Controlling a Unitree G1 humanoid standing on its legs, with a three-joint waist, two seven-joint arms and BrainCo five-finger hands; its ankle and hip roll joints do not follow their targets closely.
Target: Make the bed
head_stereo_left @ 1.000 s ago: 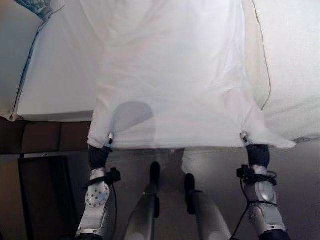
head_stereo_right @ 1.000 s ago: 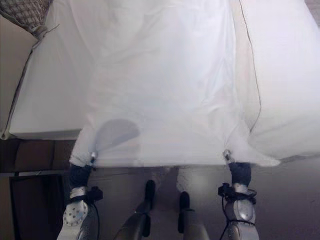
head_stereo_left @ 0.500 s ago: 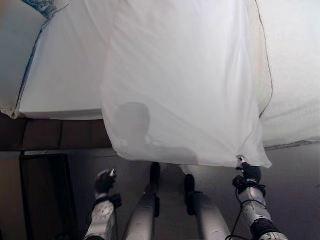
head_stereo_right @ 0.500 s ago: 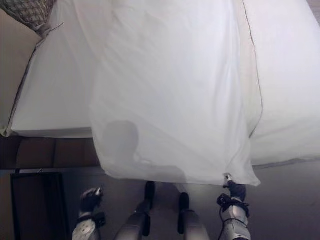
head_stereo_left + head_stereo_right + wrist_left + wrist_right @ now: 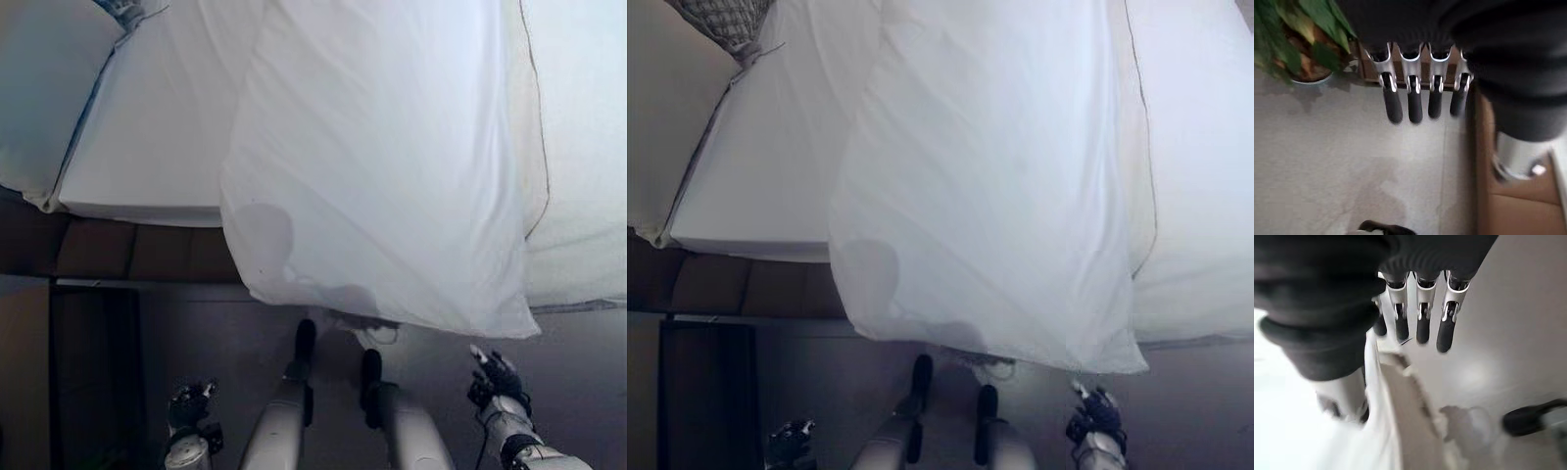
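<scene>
White sheet (image 5: 382, 166) lies lengthwise down the bed (image 5: 147, 147), long axis running from the far end toward the robot, near edge hanging past the mattress edge over the grey floor (image 5: 578, 362); fabric thin, softly creased, slightly translucent at the hem. Left hand (image 5: 1420, 93) and right hand (image 5: 1420, 313) both sit low, below the hem, fingers straight, holding nothing. Left wrist view adds a potted plant (image 5: 1298, 39) on the floor.

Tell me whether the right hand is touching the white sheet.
Apart. In the left eye view the right hand hangs below the white sheet's lower corner, with bare floor between them; its fingers are straight, holding nothing.
</scene>
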